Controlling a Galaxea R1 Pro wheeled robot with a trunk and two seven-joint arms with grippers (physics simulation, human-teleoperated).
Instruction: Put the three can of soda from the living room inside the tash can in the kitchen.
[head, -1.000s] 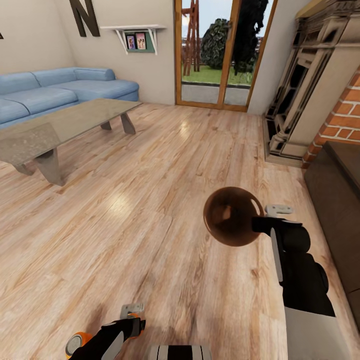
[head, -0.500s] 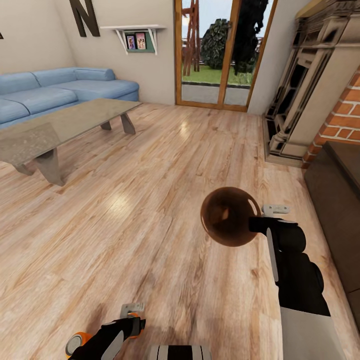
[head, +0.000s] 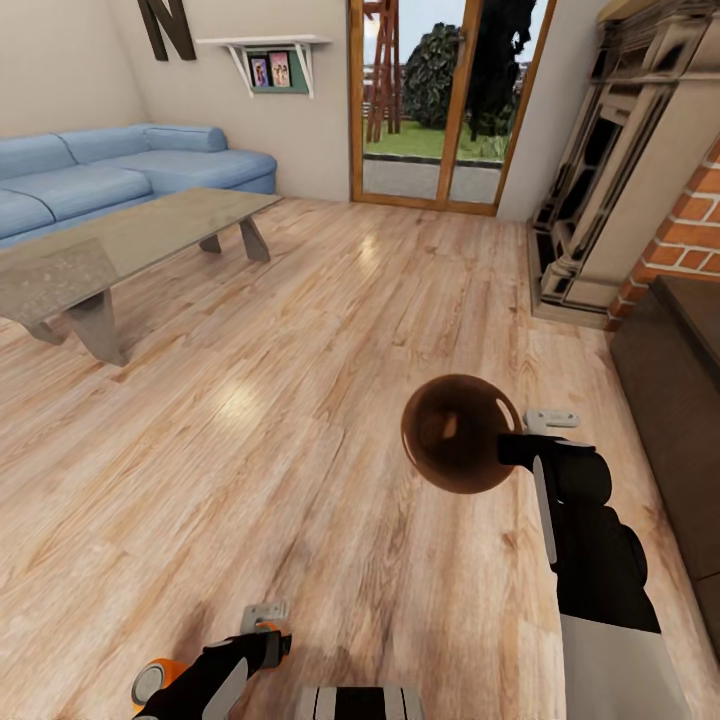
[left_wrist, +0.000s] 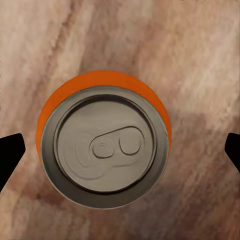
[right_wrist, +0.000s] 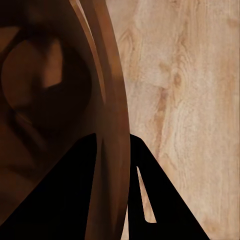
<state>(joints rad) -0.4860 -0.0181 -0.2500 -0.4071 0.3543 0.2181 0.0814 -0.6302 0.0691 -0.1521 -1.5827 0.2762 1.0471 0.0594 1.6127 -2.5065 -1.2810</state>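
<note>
Head view: wood-floored living room, both arms low in front, floor (head: 300, 420) in pale planks
Tash can (head: 462, 434): one, glossy dark brown and round, seen straight into its mouth, carried above the floor at the end of the right arm
Tash can close up: in the right wrist view its thin brown rim (right_wrist: 112, 100) runs between the two dark fingers, with the shadowed inside to one side and the floor to the other
Right gripper (head: 515, 448): fingers pinched narrow on the bin's rim, one inside and one outside
Can of soda (left_wrist: 104, 140): two in sight, orange bodies with dull silver tops, one's pull tab and pressed opening facing the left wrist camera
Can, where: in the head view one is the orange and silver shape (head: 152, 684) at the left arm's end, near the bottom edge, standing on the floor
Left gripper (left_wrist: 120, 150): black fingertips stand at the two sides of one can; whether they press on it I cannot tell
Writing: one big dark letter N (head: 167, 26) on the wall; I can read no brand or label on the cans or the bin
Sofa (head: 120, 180): one, long and blue, along the wall
Coffee table (head: 120, 240): one, glass top on grey angled legs, just in front of the sofa
Shelf (head: 265, 45): one white wall shelf with two small framed pictures under it
Door (head: 440, 100): one wood-framed glass door onto grass and trees
Fireplace (head: 620, 170): pale carved surround, red brick beside it, a dark cabinet (head: 675, 400) nearer the right arm
</note>
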